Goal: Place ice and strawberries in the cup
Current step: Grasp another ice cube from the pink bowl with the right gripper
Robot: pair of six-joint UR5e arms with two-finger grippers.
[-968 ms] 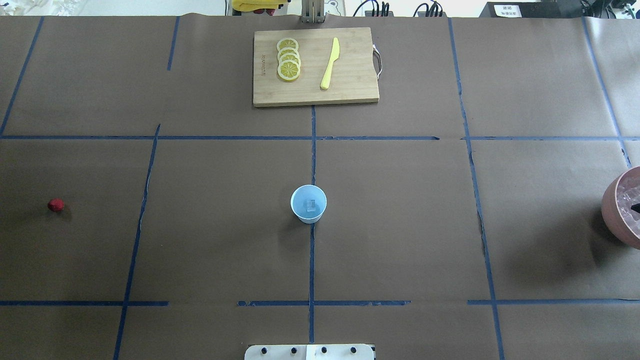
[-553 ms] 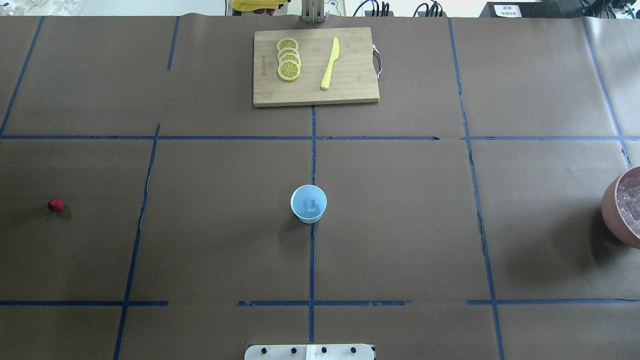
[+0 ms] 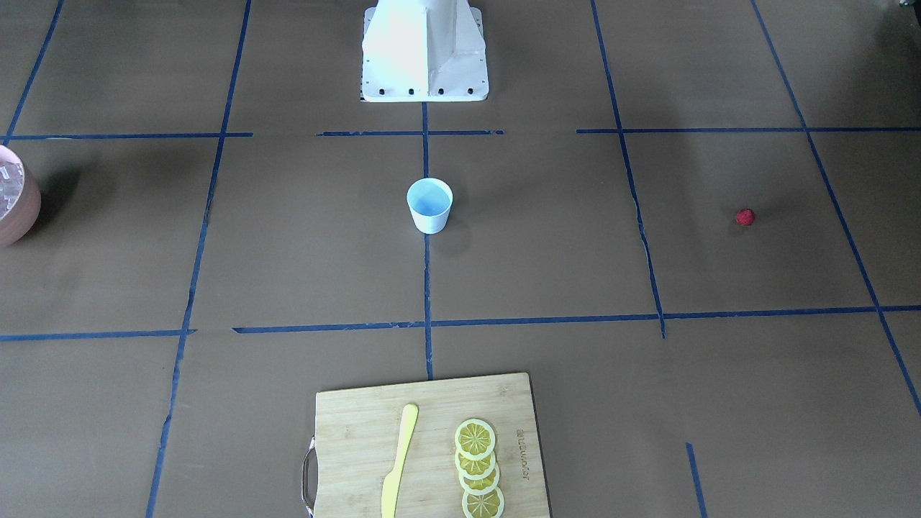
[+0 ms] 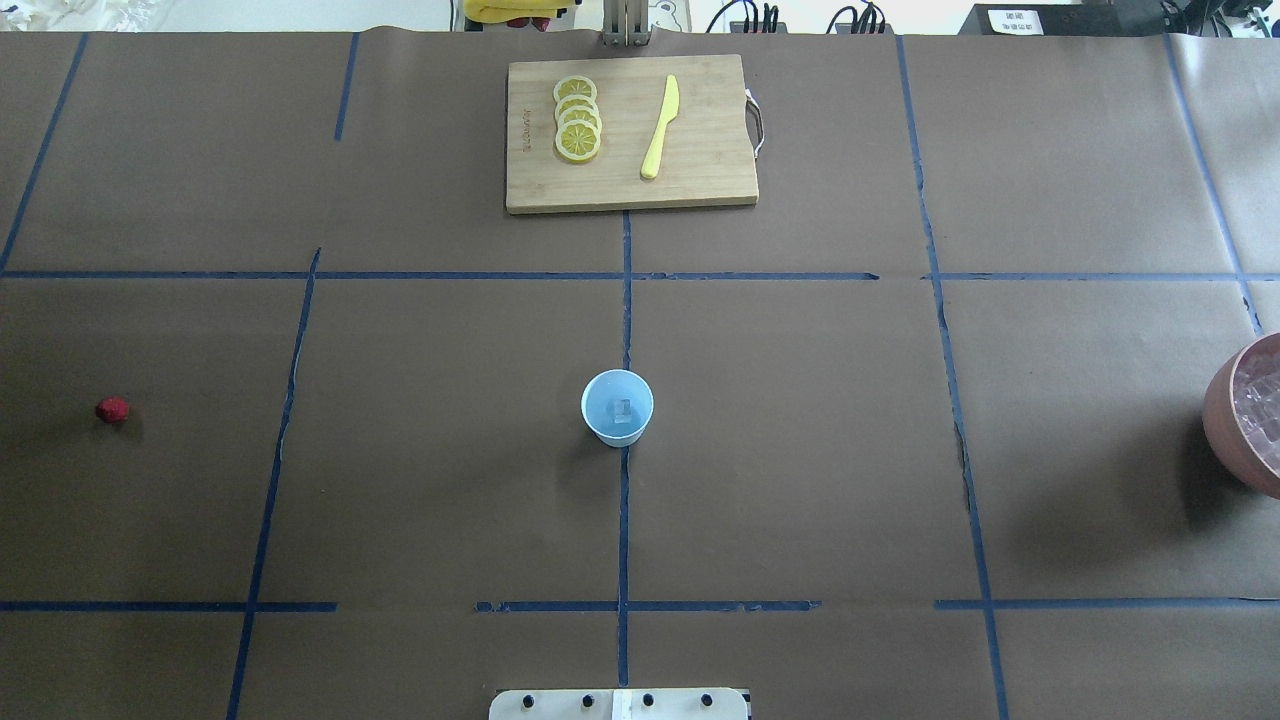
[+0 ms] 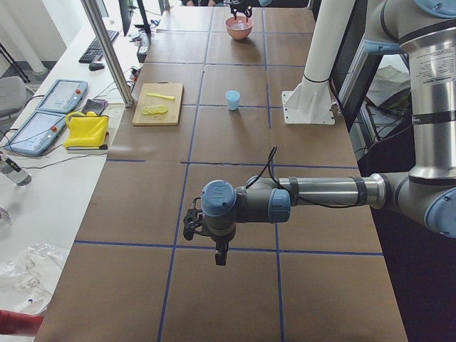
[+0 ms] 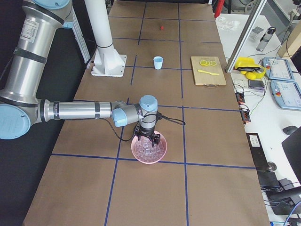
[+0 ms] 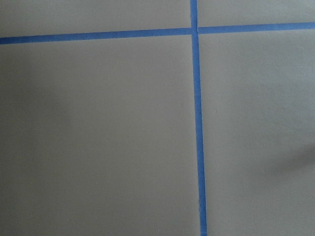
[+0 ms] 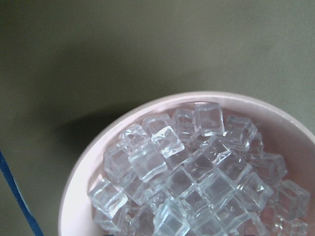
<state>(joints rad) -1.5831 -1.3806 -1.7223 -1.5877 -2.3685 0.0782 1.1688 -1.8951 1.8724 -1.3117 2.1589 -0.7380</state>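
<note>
— Where was the right hand (image 6: 147, 137), and was it spread or pinching?
— It hung just over the bowl (image 6: 149, 151), pointing down at the ice (image 8: 197, 182). Only the side views caught it, so I could not tell whether it was spread or pressed together. The same went for the left hand (image 5: 220, 254). It pointed down above the bare table (image 4: 800, 450) at the robot's left end, over a crossing of blue tape (image 7: 197, 123).
— What did the containers hold?
— The pinkish bowl sat at the table's right end, heaped with clear ice. The cup (image 4: 617, 407) stood upright in the middle, on the centre tape line, with one cube (image 4: 624, 409) at its bottom.
— And the strawberry (image 4: 112, 409)?
— It lay by itself on the table, far out on the robot's left, well apart from the cup.
— And the surroundings?
— Brown paper covered the table, and the tape marked it into squares. The white base (image 3: 424, 50) stood at the robot's edge. Opposite it, a board (image 4: 710, 185) carried a row of overlapping lemon slices (image 4: 577, 130), with a yellow knife (image 4: 660, 127) lying beside them, apart. Past that edge, a white bench held two pendants (image 5: 60, 96) and a yellow cloth (image 5: 87, 130).
</note>
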